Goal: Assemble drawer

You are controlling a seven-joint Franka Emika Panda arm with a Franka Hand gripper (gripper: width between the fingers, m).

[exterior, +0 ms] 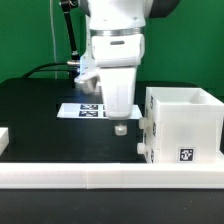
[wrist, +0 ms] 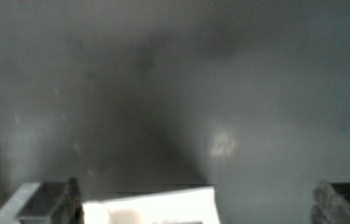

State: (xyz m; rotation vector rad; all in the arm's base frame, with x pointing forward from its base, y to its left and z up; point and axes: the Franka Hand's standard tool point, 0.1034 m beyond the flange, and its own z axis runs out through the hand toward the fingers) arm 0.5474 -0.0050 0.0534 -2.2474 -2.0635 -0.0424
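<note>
The gripper (exterior: pixel 120 127) hangs just above the black table (exterior: pixel 40 110), fingers (wrist: pixel 47 203) spread wide apart and holding nothing. The white casing (exterior: pixel 183 125) stands just beside it toward the exterior view's right, against the white rail (exterior: pixel 100 176). The marker board (exterior: pixel 82 109) lies behind the gripper.

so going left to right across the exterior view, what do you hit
small white piece at the left edge -> marker board -> gripper -> casing; the white rail runs along the front the whole way
</note>
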